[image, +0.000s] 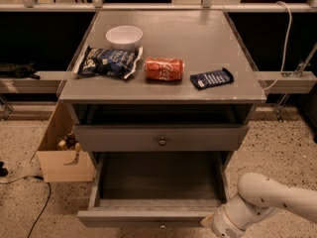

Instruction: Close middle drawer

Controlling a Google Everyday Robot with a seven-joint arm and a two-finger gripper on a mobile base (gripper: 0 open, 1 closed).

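Observation:
The middle drawer (158, 216) is pulled far out at the bottom of the camera view. Its grey front runs along the lower edge, with a small knob (162, 226) just in view, and its inside looks empty. Above it the topmost drawer front (124, 139) with a bigger round knob (162, 141) stands slightly out. The lowest drawer is hidden. My white arm (267, 197) comes in from the lower right, and its wrist (225, 225) is next to the right end of the middle drawer's front. My gripper is at the picture's lower edge, partly in view.
On the cabinet top (198, 38) are a white bowl (124, 35), a dark snack bag (106, 62), a red can on its side (164, 69) and a dark blue packet (211, 78). An open cardboard box (62, 157) stands on the floor at the left, next to a black cable (39, 207).

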